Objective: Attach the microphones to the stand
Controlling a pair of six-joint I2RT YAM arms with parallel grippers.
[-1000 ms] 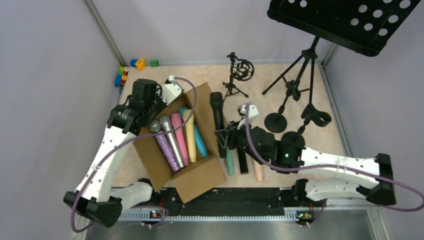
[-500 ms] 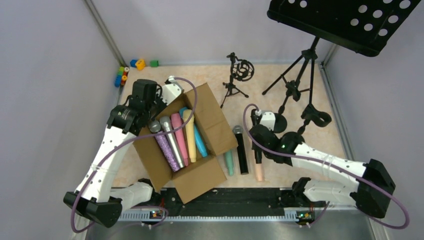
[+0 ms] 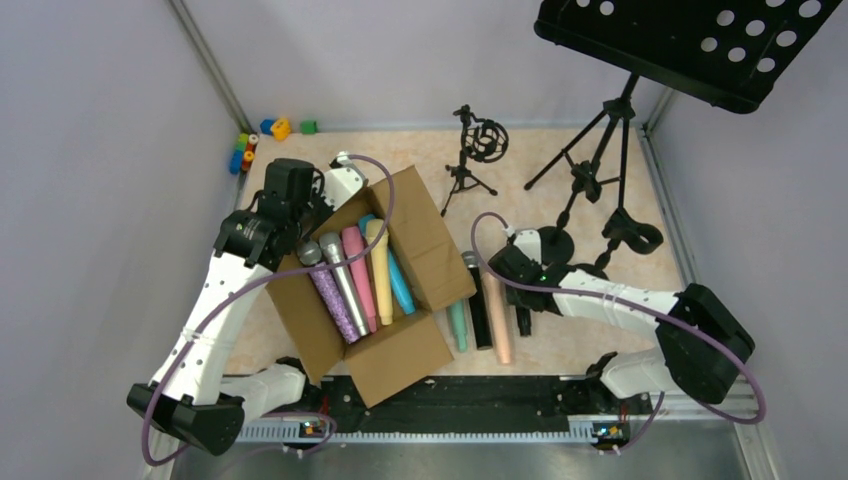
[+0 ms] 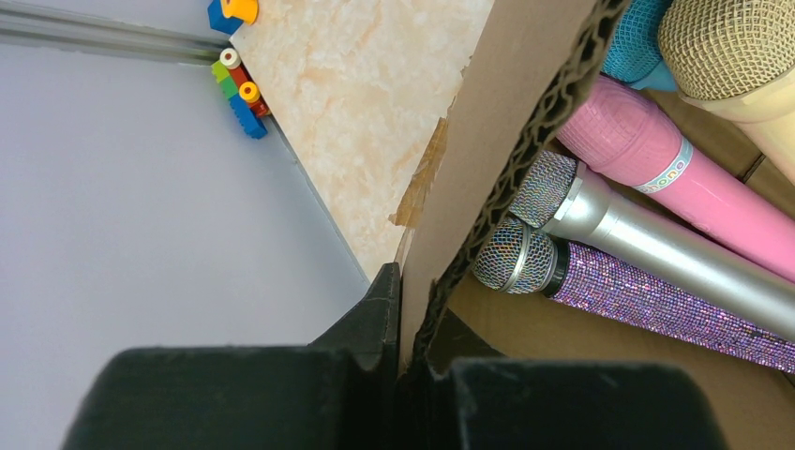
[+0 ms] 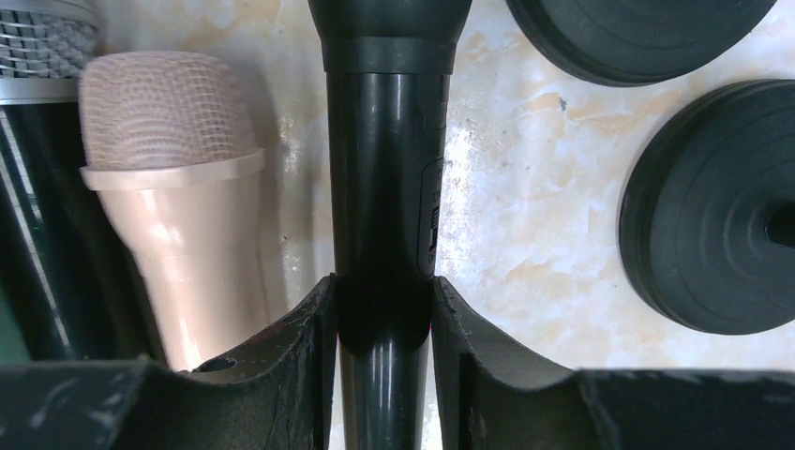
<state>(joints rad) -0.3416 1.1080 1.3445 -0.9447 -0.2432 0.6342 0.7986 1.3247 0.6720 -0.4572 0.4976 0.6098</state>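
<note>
A rigid, likely slippery black microphone (image 5: pixel 384 169) is clamped at its handle by the right pincer (image 5: pixel 384 314); a cardboard box flap (image 4: pixel 506 122) is pinched by the left pincer (image 4: pixel 405 300).

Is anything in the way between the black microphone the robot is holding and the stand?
Nothing visible. The right gripper holds the black microphone beside the round stand bases, with bare table between. The peach microphone lies on its other side.

No text is legible. The pink microphone (image 4: pixel 647 150) carries a band (image 4: pixel 667 174) of coloured lettering, too small to read. The black microphone (image 5: pixel 384 169) bears an unreadable side label (image 5: pixel 433 217).
</note>
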